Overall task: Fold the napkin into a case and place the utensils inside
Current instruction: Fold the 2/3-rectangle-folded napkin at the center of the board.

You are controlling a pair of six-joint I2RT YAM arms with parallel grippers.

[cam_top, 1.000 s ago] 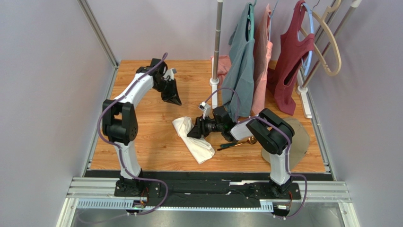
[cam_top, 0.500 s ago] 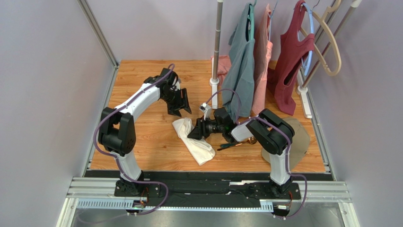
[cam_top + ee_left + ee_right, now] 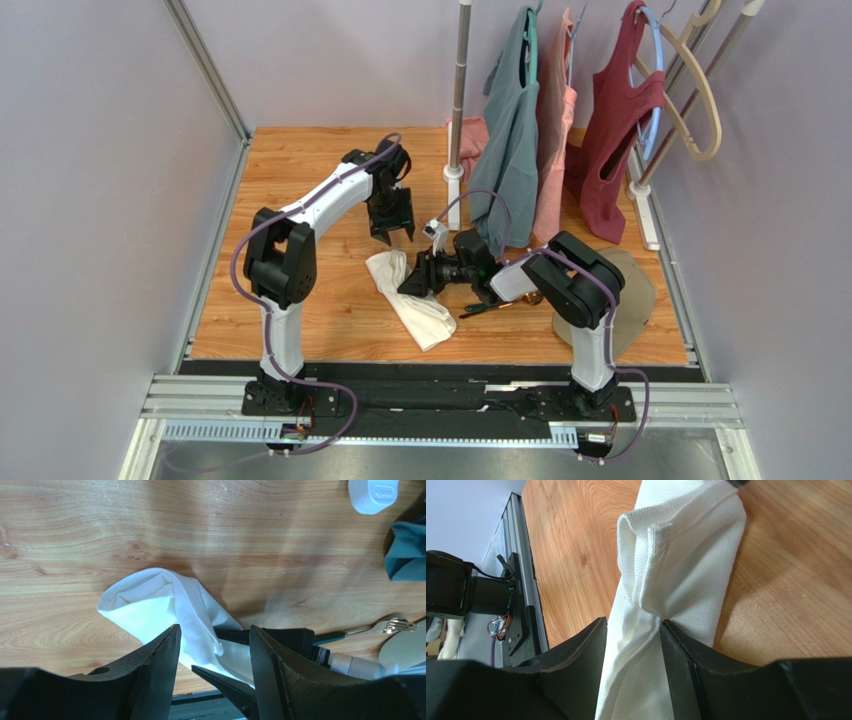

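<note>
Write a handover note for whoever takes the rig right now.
Left gripper: open, empty, above the far end of the napkin.
Right gripper: part open around the napkin's middle, bunching it.
Utensils: on the table, right of the napkin; none inside.
Done: napkin folded into a long strip.
Left: finish the case, put the utensils in.

White napkin (image 3: 420, 312), orange-brown wood-grain table (image 3: 290, 150), teal garment (image 3: 510, 130), maroon garment (image 3: 615, 130), pale grey walls (image 3: 100, 200).
</note>
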